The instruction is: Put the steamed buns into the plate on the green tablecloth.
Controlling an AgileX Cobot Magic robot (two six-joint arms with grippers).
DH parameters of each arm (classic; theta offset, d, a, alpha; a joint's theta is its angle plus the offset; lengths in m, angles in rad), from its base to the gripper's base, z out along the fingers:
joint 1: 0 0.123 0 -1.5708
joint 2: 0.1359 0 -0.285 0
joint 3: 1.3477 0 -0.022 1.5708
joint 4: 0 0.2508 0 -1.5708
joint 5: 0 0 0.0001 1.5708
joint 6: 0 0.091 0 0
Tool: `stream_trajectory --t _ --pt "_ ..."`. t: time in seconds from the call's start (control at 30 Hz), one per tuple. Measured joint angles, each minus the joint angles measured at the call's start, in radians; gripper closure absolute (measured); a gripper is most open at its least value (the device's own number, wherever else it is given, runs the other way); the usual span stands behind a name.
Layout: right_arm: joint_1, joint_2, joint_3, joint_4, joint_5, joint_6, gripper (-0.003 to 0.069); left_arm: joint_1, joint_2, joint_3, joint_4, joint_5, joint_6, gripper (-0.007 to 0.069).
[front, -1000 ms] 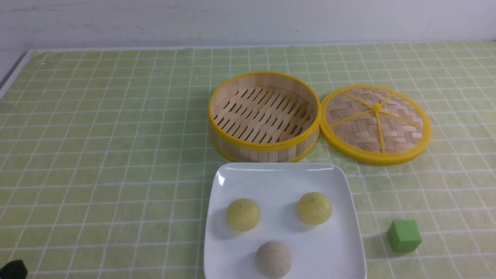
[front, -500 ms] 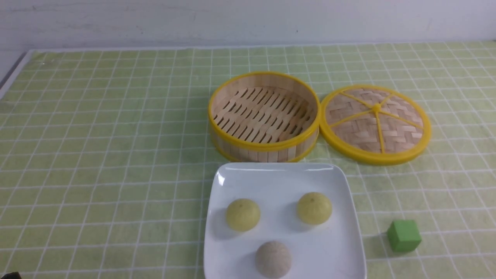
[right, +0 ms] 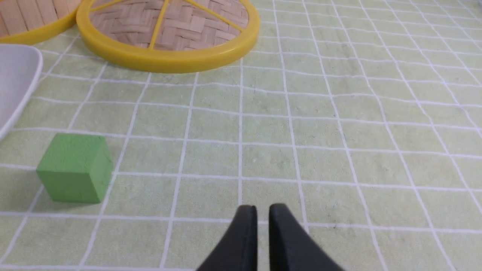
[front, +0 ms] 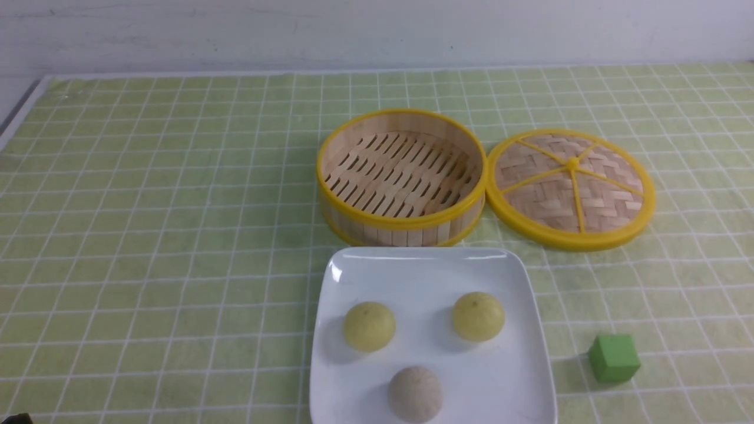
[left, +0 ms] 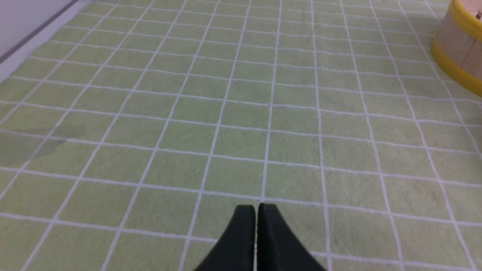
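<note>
Three steamed buns lie in the white square plate (front: 518,306) on the green tablecloth (front: 147,206): a pale yellow bun (front: 369,326) at its left, a pale yellow bun (front: 478,316) at its right, and a beige bun (front: 415,393) at its front. The plate's corner shows in the right wrist view (right: 15,79). My left gripper (left: 257,209) is shut and empty over bare cloth, left of the plate. My right gripper (right: 263,210) is shut with a thin gap, empty, over cloth to the right of the plate.
An empty bamboo steamer basket (front: 402,176) stands behind the plate, its wall in the left wrist view (left: 461,41). Its woven lid (front: 570,187) lies to the right, also in the right wrist view (right: 169,34). A green cube (front: 614,358) sits right of the plate, also in the right wrist view (right: 75,167).
The dark tip of my left gripper at the bottom left of the front view has drawn back almost out of sight. The buns and plate have not moved.
</note>
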Motion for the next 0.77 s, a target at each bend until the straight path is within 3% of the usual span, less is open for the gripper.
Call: stream_trajectory --t 0.77 --pt "0.0 0.0 0.0 0.0 0.0 0.001 0.0557 0.0 0.0 0.0 0.047 0.001 0.001 0.0573"
